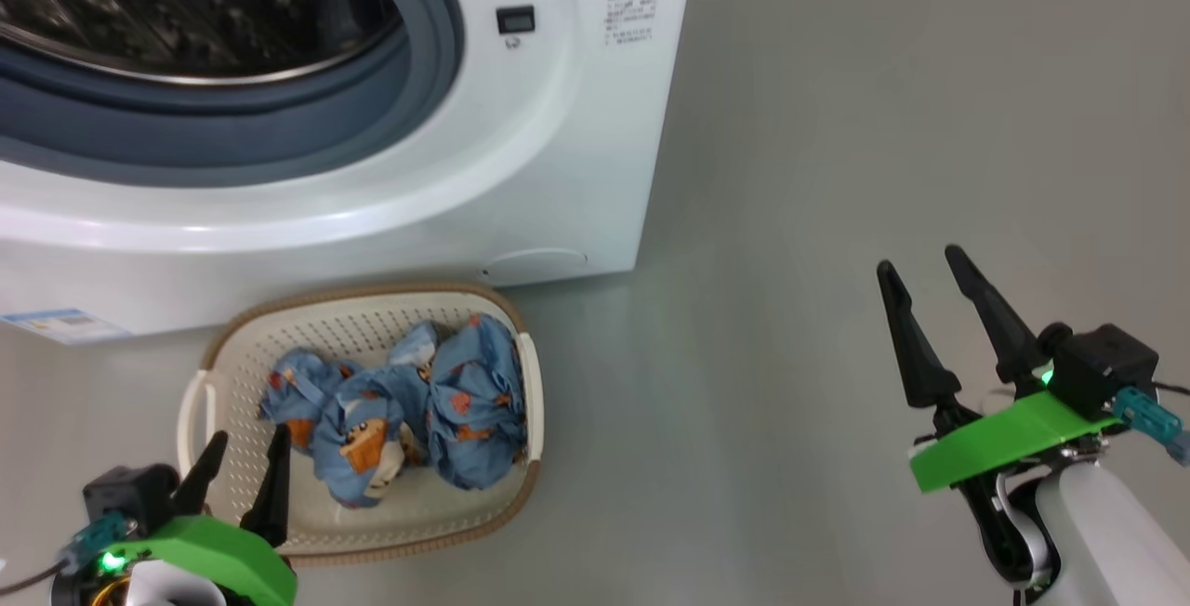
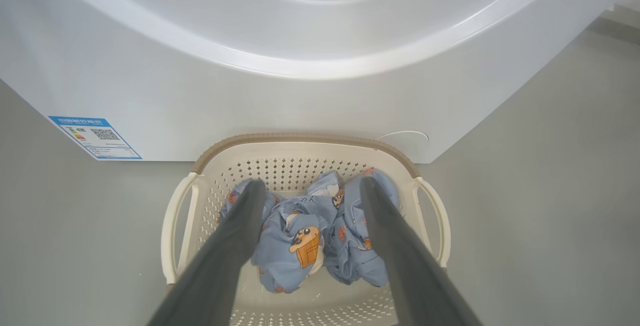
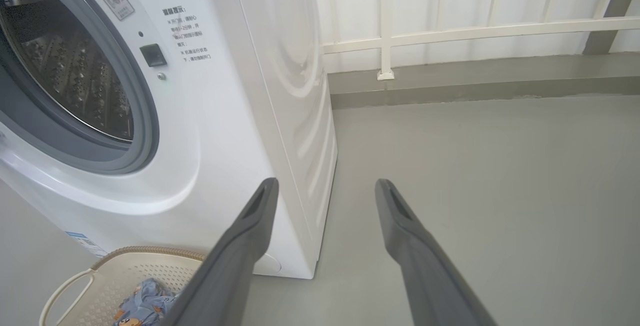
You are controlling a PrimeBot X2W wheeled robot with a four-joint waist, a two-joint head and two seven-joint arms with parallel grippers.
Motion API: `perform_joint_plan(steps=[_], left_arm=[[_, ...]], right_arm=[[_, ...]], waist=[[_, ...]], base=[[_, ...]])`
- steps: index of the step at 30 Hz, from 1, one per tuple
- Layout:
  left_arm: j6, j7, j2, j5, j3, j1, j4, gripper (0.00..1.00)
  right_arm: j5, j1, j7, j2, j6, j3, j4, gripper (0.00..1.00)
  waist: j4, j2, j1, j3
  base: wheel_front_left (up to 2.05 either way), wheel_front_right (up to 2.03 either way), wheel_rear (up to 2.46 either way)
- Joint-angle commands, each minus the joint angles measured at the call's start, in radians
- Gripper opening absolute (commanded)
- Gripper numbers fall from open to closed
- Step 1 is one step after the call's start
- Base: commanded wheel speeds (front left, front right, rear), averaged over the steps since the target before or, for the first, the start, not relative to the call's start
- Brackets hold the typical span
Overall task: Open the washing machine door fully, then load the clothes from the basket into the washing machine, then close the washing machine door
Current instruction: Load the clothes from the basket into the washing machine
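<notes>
The clothes point(image 1: 409, 411) lay heaped in the basket point(image 1: 372, 293), at the lower left of the head view, just before the washing machine point(image 1: 558, 169), whose drum mouth point(image 1: 186, 11) stood uncovered. The left gripper point(image 1: 249, 434) hung at the basket's near edge, fingers spread wide and empty. In the left wrist view the heap lay straight ahead between them, its length crosswise. The right gripper point(image 1: 918, 259), also wide open and empty, was well apart at the lower right. I judged the left arm the nearer one.
</notes>
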Motion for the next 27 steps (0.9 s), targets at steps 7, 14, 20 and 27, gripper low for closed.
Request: perform_joint_plan(steps=[7,14,20,27], left_arm=[[0.001,-0.006,0.06,-0.082,-0.085,-0.114,0.098,1.0],[0.001,0.013,0.084,-0.172,-0.208,-0.214,0.195,1.0],[0.001,0.051,0.103,-0.24,-0.288,-0.298,0.251,1.0],[0.001,0.102,0.133,-0.3,-0.356,-0.38,0.31,1.0]], right_arm=[[-0.043,-0.061,-0.012,0.014,0.004,0.021,-0.038,1.0],[-0.059,-0.107,-0.012,0.034,0.004,0.025,-0.046,1.0],[-0.075,-0.141,-0.012,0.046,0.004,0.019,-0.058,1.0],[-0.089,-0.184,-0.012,0.058,0.004,0.019,-0.074,1.0]], waist=[[-0.028,0.0,0.0,0.123],[-0.046,0.0,0.0,0.219],[-0.056,0.0,0.0,0.301],[-0.066,0.0,0.0,0.387]], base=[[0.0,0.0,0.0],[0.0,0.0,0.0],[0.0,0.0,0.0],[0.0,0.0,0.0]])
